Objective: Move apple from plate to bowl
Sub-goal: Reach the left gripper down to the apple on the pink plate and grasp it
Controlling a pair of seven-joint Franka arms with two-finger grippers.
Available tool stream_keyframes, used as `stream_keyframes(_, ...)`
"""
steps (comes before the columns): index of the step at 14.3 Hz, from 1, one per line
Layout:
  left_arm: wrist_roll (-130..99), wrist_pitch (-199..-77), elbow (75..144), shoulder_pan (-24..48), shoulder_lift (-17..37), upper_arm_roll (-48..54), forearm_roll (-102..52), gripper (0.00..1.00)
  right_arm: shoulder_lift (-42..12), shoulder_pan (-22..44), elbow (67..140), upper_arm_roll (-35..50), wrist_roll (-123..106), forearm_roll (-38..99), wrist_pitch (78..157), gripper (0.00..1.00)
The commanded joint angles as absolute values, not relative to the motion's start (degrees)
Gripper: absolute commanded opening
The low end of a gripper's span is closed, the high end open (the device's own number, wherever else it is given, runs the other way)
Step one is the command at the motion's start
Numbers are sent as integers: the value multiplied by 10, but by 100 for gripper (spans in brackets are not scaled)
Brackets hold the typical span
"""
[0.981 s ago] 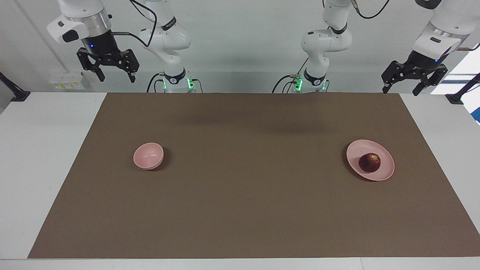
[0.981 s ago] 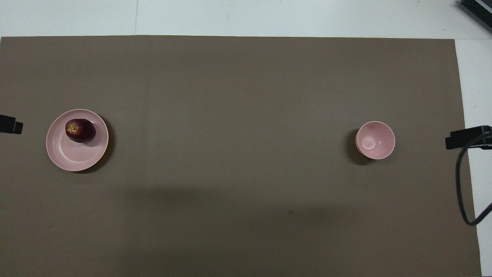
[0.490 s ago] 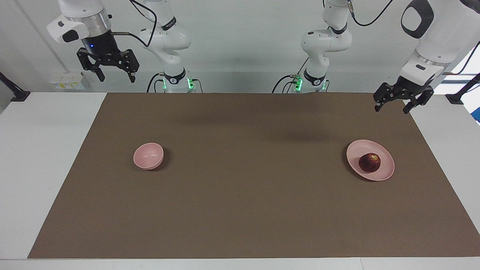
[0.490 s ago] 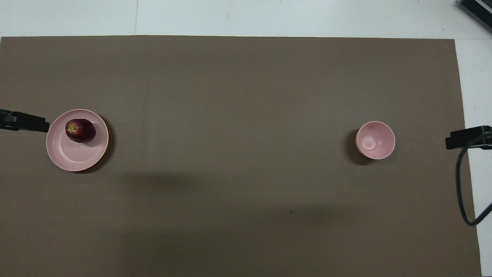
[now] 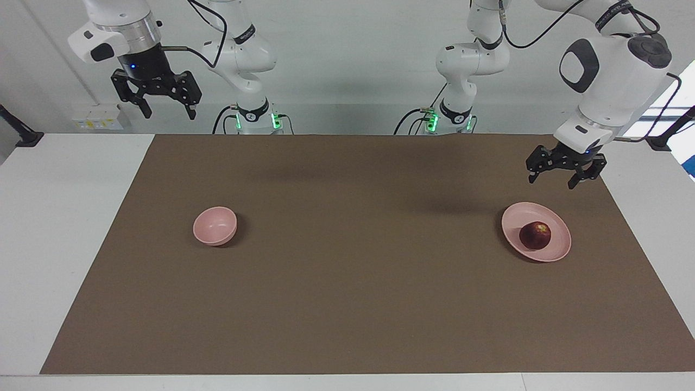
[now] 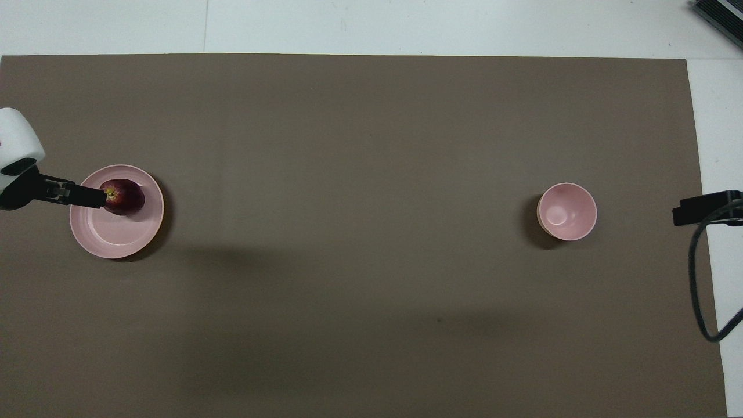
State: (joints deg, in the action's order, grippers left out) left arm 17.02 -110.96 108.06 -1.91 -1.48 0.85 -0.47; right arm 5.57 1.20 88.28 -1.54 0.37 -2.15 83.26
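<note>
Hanging high at the right arm's end of the table [image 5: 65, 228], well clear of everything: the right gripper [image 5: 166, 108], jaws spread wide and holding nothing, its arm waiting. Sitting on the brown mat [image 5: 353, 271] toward that same end, well apart from the plate: the bowl [image 5: 215, 225], small, deep, pale pink, upright, with nothing lying in it. Stretching bare between bowl and plate: the middle of the mat. Hovering in the air well above the mat, beside the plate's rim on the side nearer to the robots: the left gripper [image 5: 551, 179], fingers pointing down, jaws standing wide and gripping nothing, not touching plate or apple in the facing view. Resting on the mat toward the left arm's end: the plate [image 5: 516, 217], flat, shallow, pale pink. Lying on the plate, off its middle toward the part of the rim farther from the robots: the apple [image 5: 535, 235], dark red with a yellowish patch facing up, not yet lifted. Seen from overhead, reaching in from the view's edge across the plate's [image 6: 116, 238] rim and overlapping the edge of the apple [image 6: 125, 197]: the left gripper [image 6: 87, 196], one dark finger showing. Sitting alone at the right arm's end, seen from overhead: the bowl [image 6: 566, 211].
</note>
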Motion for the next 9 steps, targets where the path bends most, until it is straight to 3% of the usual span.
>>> stream_keyframes(1,186,-1165,1134,-23,-26,8,-8,100,62,4,888,-12,-13,-15,826,100)
stream_keyframes(9,191,-1272,1166,-33,37,6,-9,100,62,4,889,-12,-13,-15,826,100)
